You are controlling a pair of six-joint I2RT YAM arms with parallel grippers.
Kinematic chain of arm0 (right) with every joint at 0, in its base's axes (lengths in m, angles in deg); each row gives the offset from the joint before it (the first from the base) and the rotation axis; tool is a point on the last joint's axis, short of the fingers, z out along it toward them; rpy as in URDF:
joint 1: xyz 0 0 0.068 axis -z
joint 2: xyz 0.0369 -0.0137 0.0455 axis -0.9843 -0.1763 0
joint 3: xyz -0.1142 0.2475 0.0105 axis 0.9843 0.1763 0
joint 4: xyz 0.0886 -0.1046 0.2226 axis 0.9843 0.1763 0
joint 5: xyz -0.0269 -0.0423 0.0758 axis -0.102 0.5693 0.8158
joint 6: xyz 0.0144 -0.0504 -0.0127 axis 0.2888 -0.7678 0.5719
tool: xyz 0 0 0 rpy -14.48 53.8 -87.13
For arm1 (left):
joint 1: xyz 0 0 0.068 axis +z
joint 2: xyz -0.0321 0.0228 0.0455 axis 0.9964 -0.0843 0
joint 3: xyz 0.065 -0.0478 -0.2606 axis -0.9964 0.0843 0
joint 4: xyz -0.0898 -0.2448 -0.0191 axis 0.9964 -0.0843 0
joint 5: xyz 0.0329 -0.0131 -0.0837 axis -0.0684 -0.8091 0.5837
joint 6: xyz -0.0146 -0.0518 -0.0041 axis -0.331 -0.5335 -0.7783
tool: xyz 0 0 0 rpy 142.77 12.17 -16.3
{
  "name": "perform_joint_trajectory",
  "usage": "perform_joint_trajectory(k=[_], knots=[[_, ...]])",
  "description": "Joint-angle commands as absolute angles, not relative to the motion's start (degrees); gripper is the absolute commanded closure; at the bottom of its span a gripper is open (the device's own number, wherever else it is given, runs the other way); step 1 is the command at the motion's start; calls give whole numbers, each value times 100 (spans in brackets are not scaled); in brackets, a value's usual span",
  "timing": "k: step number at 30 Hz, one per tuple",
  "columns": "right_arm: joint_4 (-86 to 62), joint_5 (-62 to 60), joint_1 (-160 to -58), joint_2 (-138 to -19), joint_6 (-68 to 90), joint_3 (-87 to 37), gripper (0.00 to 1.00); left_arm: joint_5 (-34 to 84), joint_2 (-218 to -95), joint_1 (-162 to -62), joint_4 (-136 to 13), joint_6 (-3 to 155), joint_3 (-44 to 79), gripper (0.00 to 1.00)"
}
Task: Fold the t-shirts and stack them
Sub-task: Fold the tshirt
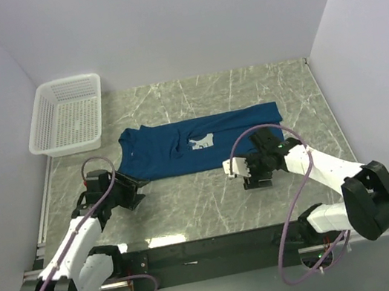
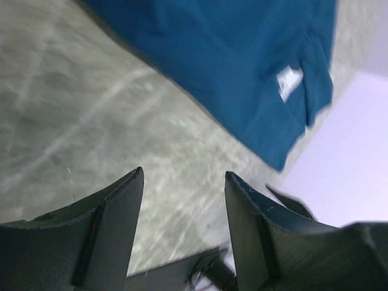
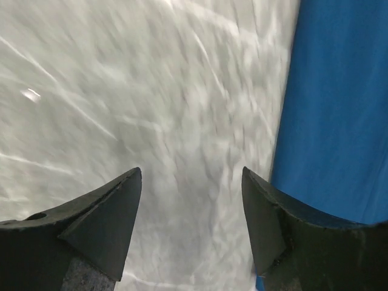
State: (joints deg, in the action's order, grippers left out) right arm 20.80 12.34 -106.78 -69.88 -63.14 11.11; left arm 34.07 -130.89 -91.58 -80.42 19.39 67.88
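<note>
A dark blue t-shirt (image 1: 201, 141) with a pale print (image 1: 202, 142) lies folded into a long band across the middle of the marble table. My left gripper (image 1: 137, 195) is open and empty just in front of the shirt's left end; the shirt shows in the left wrist view (image 2: 242, 66). My right gripper (image 1: 254, 177) is open and empty just in front of the shirt's right part; the shirt's edge shows in the right wrist view (image 3: 339, 109). Neither gripper touches the cloth.
A white plastic lattice basket (image 1: 68, 115) stands at the back left corner. White walls close the table at the back and both sides. Bare marble table (image 1: 197, 205) lies between the shirt and the arm bases.
</note>
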Motion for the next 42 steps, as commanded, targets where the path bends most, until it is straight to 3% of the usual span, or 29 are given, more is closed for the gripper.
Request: perform_joint_trajectory(k=[1, 14, 20, 22, 23, 24, 27, 30, 34, 37, 40, 41, 42], knots=[[1298, 972, -10279, -6873, -6562, 1163, 27, 2701, -13441, -9290, -7137, 1278, 6929, 39], [-188, -20, -9909, -8306, -6201, 1005, 34, 1954, -15267, -9299, -6512, 1005, 6491, 41], [-119, -144, -9857, -8517, -6218, 900, 47, 1901, -16191, -9299, -6494, 1058, 5972, 44], [39, -153, -9865, -8526, -6315, 891, 58, 1892, -16437, -9299, -6521, 1093, 5823, 45], [145, -144, -9857, -8552, -6350, 865, 63, 1892, -16500, -9299, -6538, 1102, 5787, 48], [241, -75, -9857, -8552, -6412, 856, 73, 1892, -16552, -9299, -6547, 1137, 5743, 56], [636, 223, -9857, -8351, -6569, 882, 89, 1857, -16693, -9299, -6591, 1233, 5664, 75], [1339, 549, -9874, -7886, -6815, 909, 96, 1691, -16781, -9299, -6714, 1452, 5524, 85], [3110, 1137, -10136, -7314, -7290, 882, 99, 1672, -17001, -9299, -6854, 1909, 5042, 91], [3563, 1174, -10733, -6831, -7055, 1310, 100, 1821, -17500, -9299, -6846, 2358, 4550, 91], [3268, 1174, -11972, -6321, -6239, 1690, 97, 2233, -17853, -9299, -6758, 2929, 4005, 89], [3170, 1261, -12305, -6207, -6010, 1752, 85, 2305, -18028, -9299, -6749, 3191, 3881, 88], [3117, 1323, -12387, -6214, -5634, 1718, 58, 2392, -18082, -9299, -6749, 3307, 3784, 84]])
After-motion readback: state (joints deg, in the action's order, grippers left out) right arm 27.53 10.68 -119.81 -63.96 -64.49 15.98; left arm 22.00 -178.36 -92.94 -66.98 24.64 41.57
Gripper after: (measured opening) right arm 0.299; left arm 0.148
